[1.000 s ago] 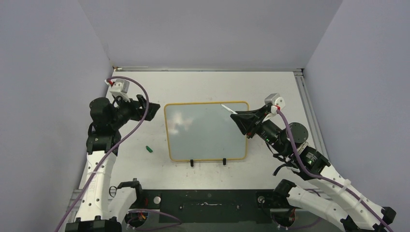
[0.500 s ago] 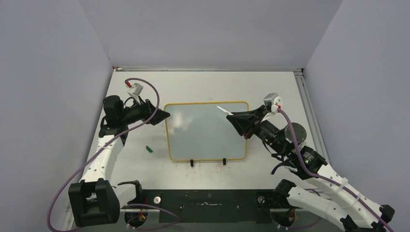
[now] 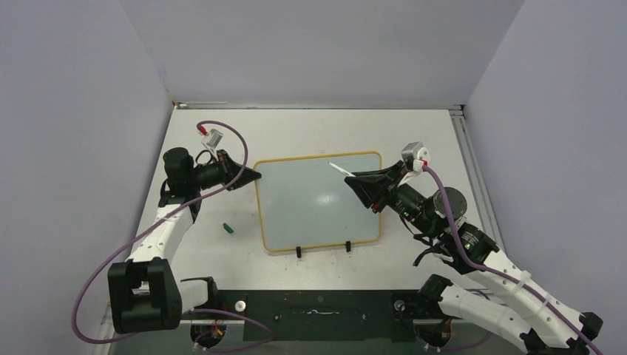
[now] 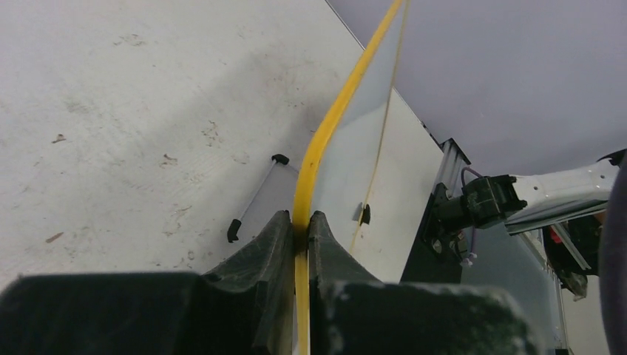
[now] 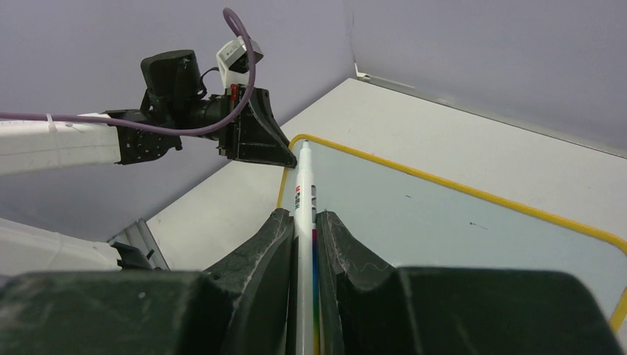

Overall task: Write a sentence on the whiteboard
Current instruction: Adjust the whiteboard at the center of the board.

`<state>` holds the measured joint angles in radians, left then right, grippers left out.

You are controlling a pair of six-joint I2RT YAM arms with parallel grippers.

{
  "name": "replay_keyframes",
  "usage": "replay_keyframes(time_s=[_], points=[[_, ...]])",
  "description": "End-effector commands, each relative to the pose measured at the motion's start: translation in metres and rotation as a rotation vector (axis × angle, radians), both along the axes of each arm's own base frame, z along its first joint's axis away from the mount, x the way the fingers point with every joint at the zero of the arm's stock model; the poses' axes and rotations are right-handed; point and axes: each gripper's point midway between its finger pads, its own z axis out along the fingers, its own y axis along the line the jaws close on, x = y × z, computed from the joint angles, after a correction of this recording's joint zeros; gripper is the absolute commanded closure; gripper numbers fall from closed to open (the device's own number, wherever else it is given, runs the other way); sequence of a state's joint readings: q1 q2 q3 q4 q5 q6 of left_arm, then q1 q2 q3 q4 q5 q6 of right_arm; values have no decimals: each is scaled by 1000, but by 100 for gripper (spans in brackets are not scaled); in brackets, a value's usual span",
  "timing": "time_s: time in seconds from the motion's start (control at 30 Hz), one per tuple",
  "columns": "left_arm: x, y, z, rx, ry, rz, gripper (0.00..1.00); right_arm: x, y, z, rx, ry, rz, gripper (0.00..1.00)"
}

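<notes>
The whiteboard (image 3: 318,201), pale and glossy with a thin yellow frame (image 4: 325,126), stands tilted mid-table. No sentence is in view on its surface. My left gripper (image 3: 256,175) is shut on the frame at the board's far left corner, and the yellow edge (image 4: 299,218) runs between its fingers. My right gripper (image 3: 353,177) hovers over the board's far right part, shut on a white marker (image 5: 304,192). The marker's tip (image 3: 333,165) points left, toward the left gripper (image 5: 285,155).
A small green cap (image 3: 229,228) lies on the table left of the board. Two black clips (image 3: 299,252) (image 3: 347,246) sit on the board's near edge. Grey walls close in the table on three sides. A rail (image 3: 467,148) runs along the right edge.
The left arm swung in to the board's far left corner and its gripper went from open to shut on the frame. The board shifted slightly right. The right gripper drifted a little left with the marker.
</notes>
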<state>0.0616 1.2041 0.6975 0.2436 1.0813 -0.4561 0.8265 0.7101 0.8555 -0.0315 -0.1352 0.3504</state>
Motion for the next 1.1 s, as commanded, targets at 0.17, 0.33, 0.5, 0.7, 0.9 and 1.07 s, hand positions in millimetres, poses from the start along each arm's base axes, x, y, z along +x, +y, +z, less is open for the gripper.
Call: replay_keyframes(time_s=[0.17, 0.33, 0.5, 0.7, 0.9, 1.07], points=[[-36, -20, -8, 74, -35, -44, 100, -4, -2, 10, 19, -47, 4, 95], [-53, -29, -20, 115, -8, -40, 100, -2, 0, 6, 6, -44, 3, 95], [-68, -31, -35, 176, 56, -46, 97, -1, 4, -1, 0, -30, 13, 95], [-62, -24, -39, 219, 77, 5, 73, 0, 12, -14, 13, -2, 29, 95], [-57, -25, -24, 174, 45, -3, 67, 1, 29, -36, 31, 34, 45, 95], [-56, -26, -7, 114, 2, -13, 67, -1, 52, -55, -8, 32, 17, 95]])
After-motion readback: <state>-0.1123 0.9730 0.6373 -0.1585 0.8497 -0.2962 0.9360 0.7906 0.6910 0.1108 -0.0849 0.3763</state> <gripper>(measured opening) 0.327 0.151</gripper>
